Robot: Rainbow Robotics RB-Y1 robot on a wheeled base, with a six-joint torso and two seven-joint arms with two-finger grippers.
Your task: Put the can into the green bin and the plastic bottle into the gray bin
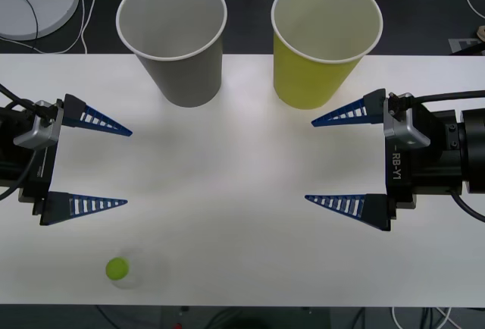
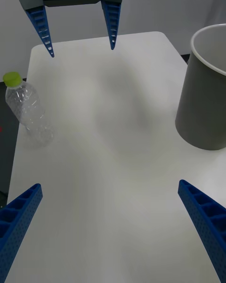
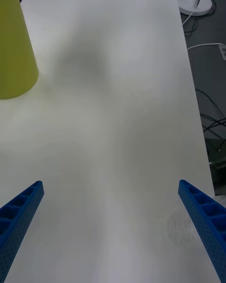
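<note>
Near the worktop (image 1: 242, 268) front edge, by the left pincer (image 1: 125, 166), stands the plastic bottle (image 2: 29, 111): light, crushable, slippery; grip mid-body. Both pincers spread wide, empty; right pincer (image 1: 311, 161) opposite.

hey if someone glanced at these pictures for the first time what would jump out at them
Two large paper cups stand side by side at the table's far edge: the gray bin on the robot's left, the green bin on its right. Both grippers hover over the table with jaws wide open, the left gripper and the right gripper facing each other. The plastic bottle stands upright near the front edge, on the robot's left.
</note>
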